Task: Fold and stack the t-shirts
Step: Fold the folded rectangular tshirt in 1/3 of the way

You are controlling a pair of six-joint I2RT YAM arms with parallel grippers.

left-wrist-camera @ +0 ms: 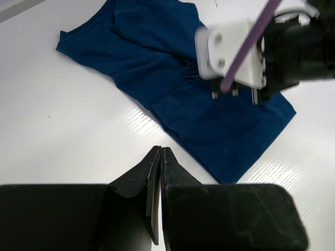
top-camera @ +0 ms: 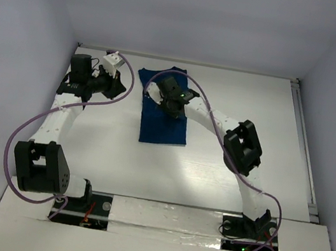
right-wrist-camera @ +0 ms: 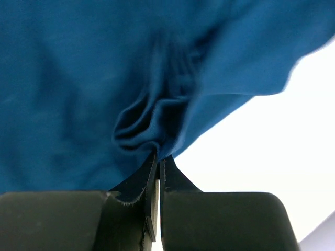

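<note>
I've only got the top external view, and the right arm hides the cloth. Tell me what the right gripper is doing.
Observer: In the right wrist view, the right gripper is shut, with a bunched fold of the t-shirt pinched at its tips.
Operator: Now report the left gripper.
Observer: In the left wrist view, the left gripper is shut and holds nothing. It is over bare table, beside the t-shirt's edge.

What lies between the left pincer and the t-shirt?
Only bare white table separates the shut left pincer from the t-shirt; the left wrist view shows it best.
</note>
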